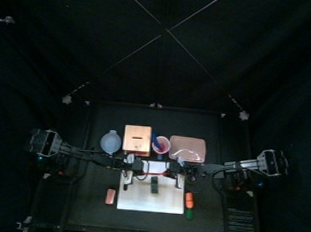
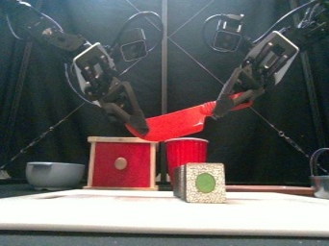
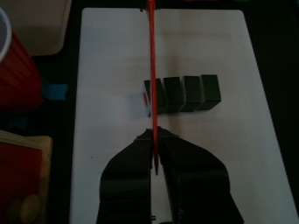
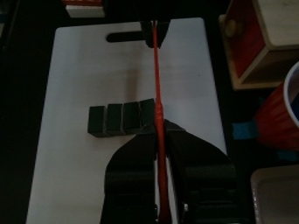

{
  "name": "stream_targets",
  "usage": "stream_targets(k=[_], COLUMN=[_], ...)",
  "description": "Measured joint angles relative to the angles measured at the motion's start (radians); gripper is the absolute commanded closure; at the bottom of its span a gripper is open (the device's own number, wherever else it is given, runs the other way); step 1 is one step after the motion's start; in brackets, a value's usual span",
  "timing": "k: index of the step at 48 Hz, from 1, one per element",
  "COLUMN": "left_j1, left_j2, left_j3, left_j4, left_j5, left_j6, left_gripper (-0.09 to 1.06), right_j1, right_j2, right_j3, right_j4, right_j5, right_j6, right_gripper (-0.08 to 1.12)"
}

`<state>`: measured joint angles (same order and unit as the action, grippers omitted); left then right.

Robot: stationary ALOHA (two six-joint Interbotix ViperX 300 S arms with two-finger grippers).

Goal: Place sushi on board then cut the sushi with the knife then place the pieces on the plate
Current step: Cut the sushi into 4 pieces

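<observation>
Left gripper [image 3: 155,140]: pressed together on one end of the red knife [image 2: 180,121], thin edge pointing down.
Right gripper [image 4: 158,140]: pinching the other end of the same knife, a little higher.
Sushi [image 3: 184,94]: directly under the knife, between both grippers, on the white board [image 3: 239,166]; blocks not yet separated.
Blade line: it seems above the seam beside one end block.
Advice: bring the blade level, lower both grippers together and press straight down, so the roll does not slide.
Plate [image 1: 187,146]: behind the grippers, on the counter.
</observation>
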<state>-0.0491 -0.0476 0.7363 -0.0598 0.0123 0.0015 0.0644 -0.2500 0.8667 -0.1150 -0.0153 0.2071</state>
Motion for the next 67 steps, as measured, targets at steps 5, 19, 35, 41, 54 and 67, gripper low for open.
stream_targets(k=[5, 19, 35, 41, 54, 67], left_j1=[-0.008, -0.034, -0.046, -0.049, -0.049, -0.051], left_j2=[0.014, 0.058, 0.109, 0.117, 0.117, 0.129], left_j3=[-0.005, -0.032, -0.066, -0.071, -0.072, -0.077], left_j4=[-0.02, -0.078, -0.087, -0.089, -0.104, -0.107], left_j5=[0.0, 0.0, 0.002, 0.005, 0.005, 0.005], left_j6=[0.0, 0.0, 0.0, 0.0, 0.0, 0.0], left_gripper=[0.59, 0.59, 0.59, 0.59, 0.59, 0.59], right_j1=[0.003, 0.02, 0.014, 0.014, 0.012, 0.014], right_j2=[0.021, 0.057, 0.086, 0.095, 0.11, 0.127], right_j3=[0.0, 0.0, 0.006, 0.008, 0.006, 0.006], right_j4=[0.025, 0.06, 0.083, 0.089, 0.089, 0.089], right_j5=[0.009, 0.064, 0.078, 0.08, 0.083, 0.083], right_j6=[0.0, 0.0, -0.003, -0.003, -0.003, -0.002], right_gripper=[0.65, 0.65, 0.65, 0.65, 0.65, 0.65])
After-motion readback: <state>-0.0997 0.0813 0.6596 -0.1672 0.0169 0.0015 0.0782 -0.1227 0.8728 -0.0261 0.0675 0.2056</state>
